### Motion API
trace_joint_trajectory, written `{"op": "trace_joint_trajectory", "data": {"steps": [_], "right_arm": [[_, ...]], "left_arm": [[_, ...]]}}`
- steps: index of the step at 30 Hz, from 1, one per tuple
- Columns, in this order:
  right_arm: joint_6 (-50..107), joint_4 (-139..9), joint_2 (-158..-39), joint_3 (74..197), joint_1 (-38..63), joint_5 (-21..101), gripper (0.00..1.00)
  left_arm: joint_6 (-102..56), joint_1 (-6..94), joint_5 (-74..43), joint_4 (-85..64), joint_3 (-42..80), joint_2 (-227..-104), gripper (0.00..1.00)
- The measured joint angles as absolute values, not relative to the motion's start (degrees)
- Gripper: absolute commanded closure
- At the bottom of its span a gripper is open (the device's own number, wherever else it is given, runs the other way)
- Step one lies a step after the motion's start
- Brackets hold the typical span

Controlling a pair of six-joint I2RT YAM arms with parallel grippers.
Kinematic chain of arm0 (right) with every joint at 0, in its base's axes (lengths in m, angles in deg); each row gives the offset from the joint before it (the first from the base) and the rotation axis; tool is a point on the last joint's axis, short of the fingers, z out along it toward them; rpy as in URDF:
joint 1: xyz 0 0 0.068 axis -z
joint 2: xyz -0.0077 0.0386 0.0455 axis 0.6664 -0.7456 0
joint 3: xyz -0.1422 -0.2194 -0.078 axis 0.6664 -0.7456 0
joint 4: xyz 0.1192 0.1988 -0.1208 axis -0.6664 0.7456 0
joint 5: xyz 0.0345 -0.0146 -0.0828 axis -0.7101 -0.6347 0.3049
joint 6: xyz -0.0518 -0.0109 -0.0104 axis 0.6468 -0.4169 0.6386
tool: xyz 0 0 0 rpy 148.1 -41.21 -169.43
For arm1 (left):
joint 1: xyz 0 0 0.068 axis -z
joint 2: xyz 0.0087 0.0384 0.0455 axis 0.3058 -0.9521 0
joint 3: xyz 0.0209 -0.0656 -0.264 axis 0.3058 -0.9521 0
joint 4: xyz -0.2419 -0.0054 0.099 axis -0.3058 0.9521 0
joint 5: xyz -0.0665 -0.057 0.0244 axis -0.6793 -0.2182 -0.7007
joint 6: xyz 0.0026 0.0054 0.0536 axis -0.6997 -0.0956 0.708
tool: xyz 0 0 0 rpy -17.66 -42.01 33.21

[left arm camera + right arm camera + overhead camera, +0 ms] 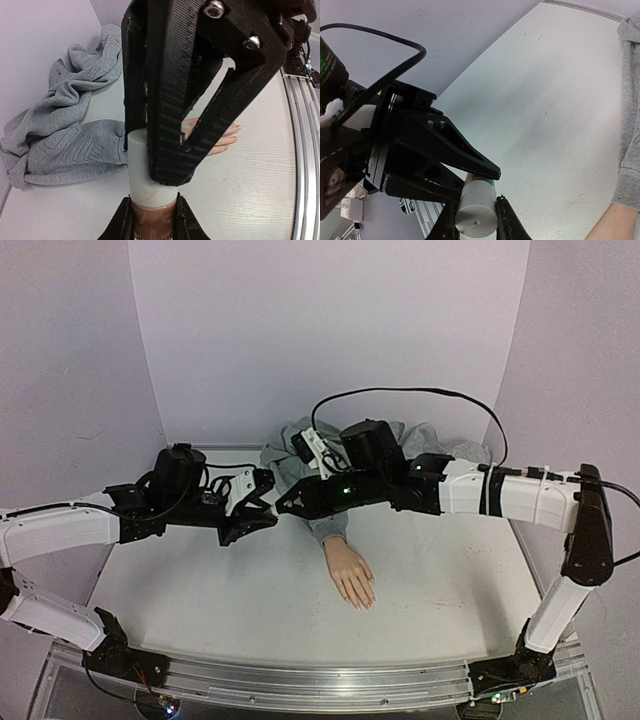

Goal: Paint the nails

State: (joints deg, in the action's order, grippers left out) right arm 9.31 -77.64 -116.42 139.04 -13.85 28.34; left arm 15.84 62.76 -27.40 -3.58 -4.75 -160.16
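Nails (363, 604) idle; left end effector (262, 516) clenches bottle (152, 221), facing right end effector (475, 225) grips cap (142, 170).

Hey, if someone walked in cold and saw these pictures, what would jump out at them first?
First, the left hand and right hand meeting in the middle, both clamped on one small white-capped bottle. Next, just nearer than them, a flesh-coloured mannequin hand sticks out of a crumpled grey sweatshirt, its nails pointing to the near side.
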Motion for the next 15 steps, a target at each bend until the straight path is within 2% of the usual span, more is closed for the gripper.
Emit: {"op": "trace_joint_trajectory", "data": {"steps": [4,12,13,15], "right_arm": [[16.4,-78.9,-115.1,136.9,-13.8,25.8,1.00],[36.7,-80.8,-112.3,133.0,-12.9,4.6,1.00],[37.9,-80.7,-112.3,133.0,-12.8,3.2,0.91],[38.6,-80.8,-112.3,133.0,-12.8,2.9,0.61]], "left_arm": [[14.9,62.2,-32.7,-2.2,-4.5,-160.2,1.00],[6.2,59.4,-63.5,4.5,-0.9,-164.2,1.00],[5.6,59.3,-65.5,4.8,-0.7,-164.8,1.00],[5.5,59.4,-65.9,5.0,-0.7,-164.8,1.00]]}}
